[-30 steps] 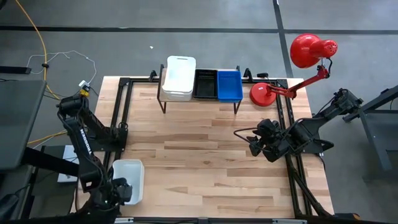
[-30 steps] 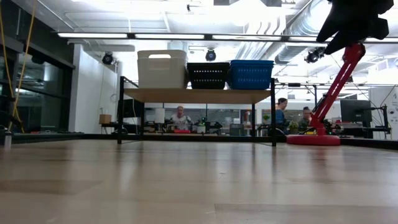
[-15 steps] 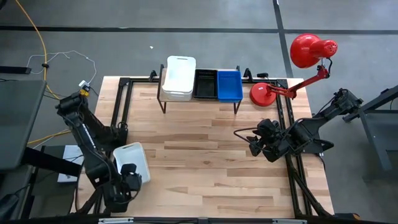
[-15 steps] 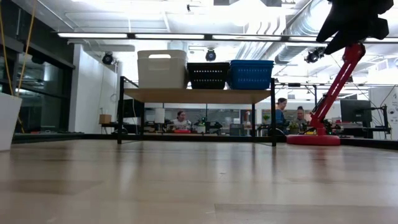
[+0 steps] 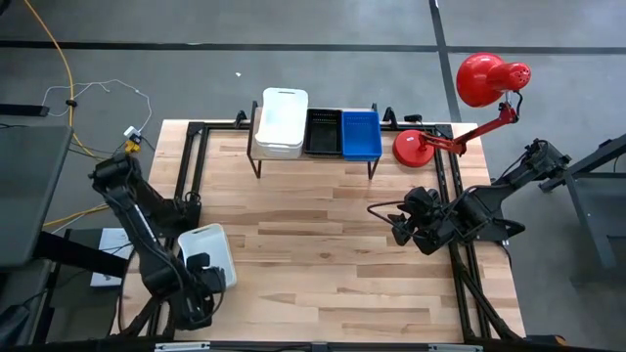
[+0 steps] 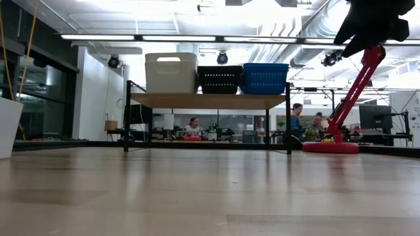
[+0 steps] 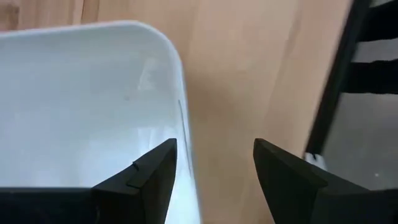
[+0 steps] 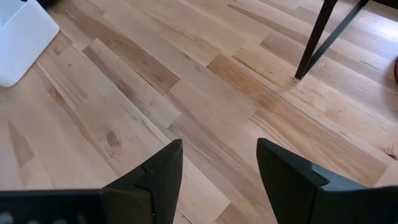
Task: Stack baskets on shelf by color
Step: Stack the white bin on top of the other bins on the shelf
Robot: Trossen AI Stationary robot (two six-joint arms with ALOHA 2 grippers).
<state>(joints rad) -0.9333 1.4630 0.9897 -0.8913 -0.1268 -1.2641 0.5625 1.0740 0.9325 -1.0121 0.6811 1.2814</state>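
Note:
A white basket (image 5: 207,246) sits bottom down on the table near its left edge. It also shows in the low view (image 6: 8,128) and the right wrist view (image 8: 22,37). My left gripper (image 5: 201,278) is open over the basket's near end. In the left wrist view (image 7: 214,146) its fingers stand either side of the basket (image 7: 81,93) wall. The shelf (image 5: 313,157) stands at the far edge and carries a white basket (image 5: 282,122), a black basket (image 5: 323,132) and a blue basket (image 5: 361,134). My right gripper (image 5: 399,223) waits open above the table's right side. My left gripper comes from above and straddles the white basket's side wall (image 7: 182,118) close to a rounded corner. One finger (image 7: 152,171) is inside and the other outside. I cannot tell whether either finger touches the wall. The basket rests flat on the table.
A red desk lamp (image 5: 489,80) stands on its round base (image 5: 416,147) to the right of the shelf. Bare wood lies between the shelf (image 6: 207,100) and the near edge. People sit in the room beyond the table (image 6: 296,121).
My left gripper has moved from the near-left corner toward the far edge and a little to the right. The white basket slid with it along the table, turned slightly and came into the low view. For the last half second the basket has hardly moved, but my left gripper is still moving.

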